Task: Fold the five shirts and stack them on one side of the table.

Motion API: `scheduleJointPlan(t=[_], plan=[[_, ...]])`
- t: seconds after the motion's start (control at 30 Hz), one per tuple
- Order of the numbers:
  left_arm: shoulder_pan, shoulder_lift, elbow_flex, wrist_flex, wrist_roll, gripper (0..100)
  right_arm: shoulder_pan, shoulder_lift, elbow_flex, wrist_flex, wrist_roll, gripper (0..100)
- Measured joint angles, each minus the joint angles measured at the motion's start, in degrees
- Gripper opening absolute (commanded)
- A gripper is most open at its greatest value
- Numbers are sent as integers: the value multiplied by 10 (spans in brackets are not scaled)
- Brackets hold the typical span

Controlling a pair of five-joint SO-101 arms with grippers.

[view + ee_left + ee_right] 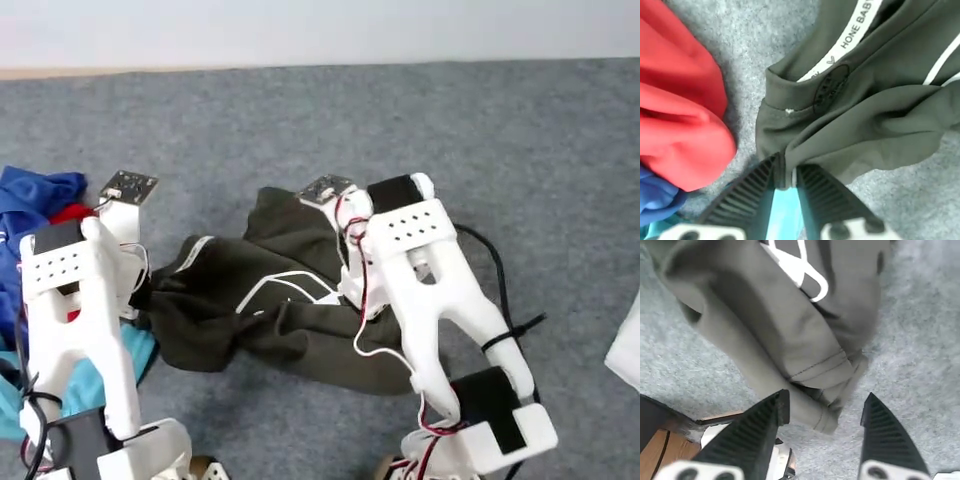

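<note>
A dark olive shirt (270,300) lies crumpled on the grey carpeted table between the two arms. My left gripper (786,176) is shut on a fold at its edge near the collar (840,50). My right gripper (827,412) stands open over the shirt's (790,330) opposite side, a hem fold (825,415) lying between its fingers. A red shirt (680,110) and a blue shirt (35,195) are heaped at the table's left edge, with a turquoise shirt (75,385) under the left arm.
A white object (628,350) shows at the right edge of the table. The table's far edge (300,65) runs along the back, with open grey surface behind and to the right of the olive shirt.
</note>
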Motion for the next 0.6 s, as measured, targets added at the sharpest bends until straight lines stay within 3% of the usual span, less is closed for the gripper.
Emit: scheduleJointPlan(t=[0.27, 0.6], plan=[[0, 0, 0, 1, 1, 27, -66, 1, 50, -11, -4, 238], [0, 0, 0, 6, 1, 27, -57, 1, 135, -81, -16, 221]])
